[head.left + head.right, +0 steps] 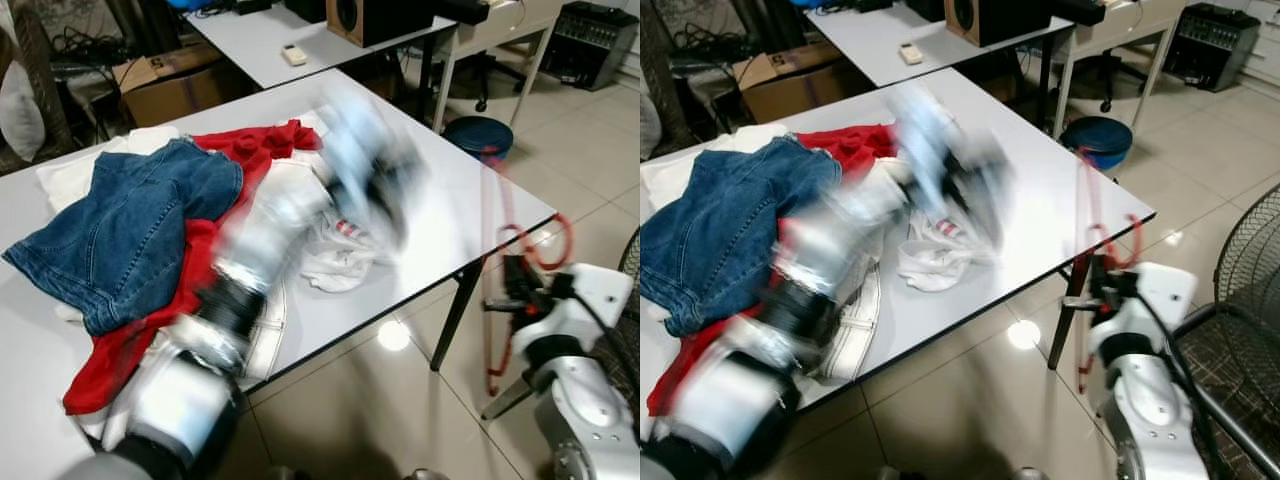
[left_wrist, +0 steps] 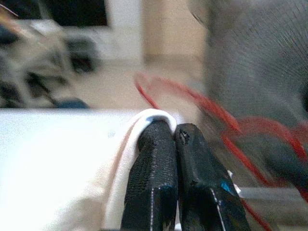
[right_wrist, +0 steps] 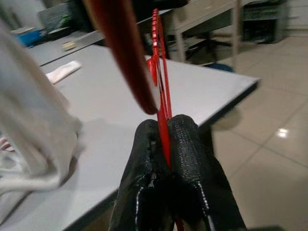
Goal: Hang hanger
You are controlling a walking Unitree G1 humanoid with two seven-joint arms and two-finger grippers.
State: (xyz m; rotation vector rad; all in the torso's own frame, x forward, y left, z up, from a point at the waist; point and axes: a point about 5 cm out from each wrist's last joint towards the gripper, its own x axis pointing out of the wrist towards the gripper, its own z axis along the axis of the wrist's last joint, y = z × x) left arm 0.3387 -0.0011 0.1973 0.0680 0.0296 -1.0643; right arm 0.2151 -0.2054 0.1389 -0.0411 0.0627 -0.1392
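A tiled room holds a white table (image 1: 440, 200) heaped with blue jeans (image 1: 130, 230), a red garment (image 1: 245, 150) and a white garment (image 1: 335, 262). Beyond its corner, the right gripper (image 3: 166, 144) is pinched on a red wire hanger (image 1: 505, 235), held upright. It looks light, thin and springy, so gripping near the hook probably steadies it best. The left gripper (image 2: 175, 132), blurred over the table, is pressed together on the white cloth.

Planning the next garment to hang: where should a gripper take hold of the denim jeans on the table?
Probably the jeans' near hem corner, approached from the table's near edge. It lies on top of the red garment, in the left part of the pile.
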